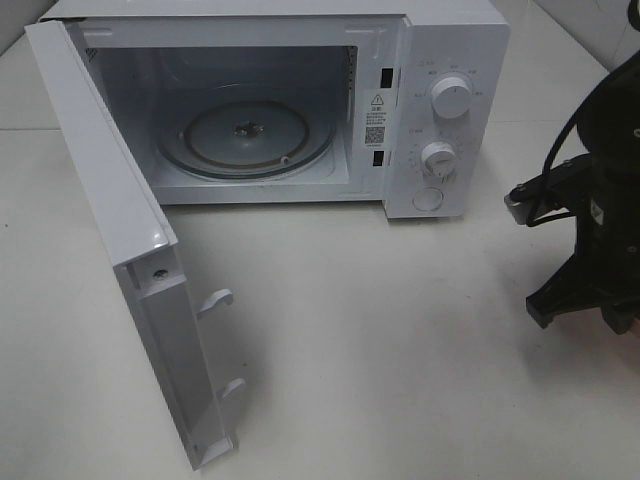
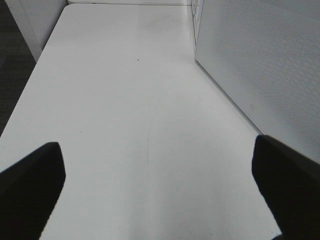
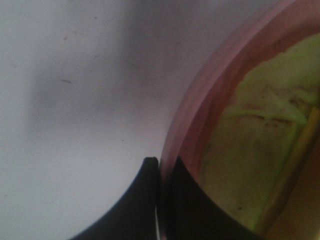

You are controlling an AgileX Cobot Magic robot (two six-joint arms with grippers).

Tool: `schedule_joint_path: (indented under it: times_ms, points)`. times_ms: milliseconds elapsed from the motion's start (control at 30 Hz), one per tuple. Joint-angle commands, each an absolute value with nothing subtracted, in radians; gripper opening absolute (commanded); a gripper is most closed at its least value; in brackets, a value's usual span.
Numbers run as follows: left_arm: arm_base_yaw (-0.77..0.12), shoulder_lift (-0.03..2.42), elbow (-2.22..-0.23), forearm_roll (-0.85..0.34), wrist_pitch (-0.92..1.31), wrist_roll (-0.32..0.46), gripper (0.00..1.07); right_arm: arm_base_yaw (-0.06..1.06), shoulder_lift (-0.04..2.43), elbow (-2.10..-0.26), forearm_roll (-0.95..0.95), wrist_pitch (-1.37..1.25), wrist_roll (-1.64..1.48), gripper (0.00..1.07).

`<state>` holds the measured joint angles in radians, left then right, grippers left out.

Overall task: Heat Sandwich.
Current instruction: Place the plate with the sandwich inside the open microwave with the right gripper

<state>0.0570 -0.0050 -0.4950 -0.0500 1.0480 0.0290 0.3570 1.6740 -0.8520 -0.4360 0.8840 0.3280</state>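
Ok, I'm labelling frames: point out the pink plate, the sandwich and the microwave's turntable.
pink plate (image 3: 192,100), right wrist view, its rim.
sandwich (image 3: 250,140), right wrist view, yellow-green filling.
turntable (image 1: 215,140), exterior high view, glass beside hub.

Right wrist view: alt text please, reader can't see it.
Close up, the right gripper has its black fingers shut on the rim of a pink plate. On the plate lies the sandwich, pale yellow-green filling showing beside a tan crust edge. The rest of the view is blurred white table.
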Motion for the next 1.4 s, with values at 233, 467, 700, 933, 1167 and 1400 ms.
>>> schedule_joint_path:
  times_ms: [233, 467, 700, 933, 1167, 1400]
  points:
    - [0.059, -0.032, -0.493, -0.051, 1.037, 0.028, 0.96, 0.500, 1.663, -0.851, -0.455, 0.951, 0.301, 0.00]
    - [0.059, -0.032, -0.493, -0.051, 1.037, 0.028, 0.96, 0.578, 1.662, -0.851, -0.454, 0.964, 0.279, 0.00]
    - [0.059, -0.032, -0.493, -0.051, 1.037, 0.028, 0.96, 0.661, 1.564, -0.851, -0.450, 0.963, 0.251, 0.00]
    - [0.059, -0.032, -0.493, -0.051, 1.037, 0.028, 0.96, 0.708, 1.494, -0.849, -0.428, 0.971, 0.207, 0.00]
    - [0.059, -0.032, -0.493, -0.051, 1.037, 0.028, 0.96, 0.773, 1.415, -0.780, -0.427, 0.965, 0.155, 0.00]
    - [0.059, -0.032, -0.493, -0.051, 1.037, 0.028, 0.96, 0.835, 1.345, -0.733, -0.400, 0.956, 0.088, 0.00]
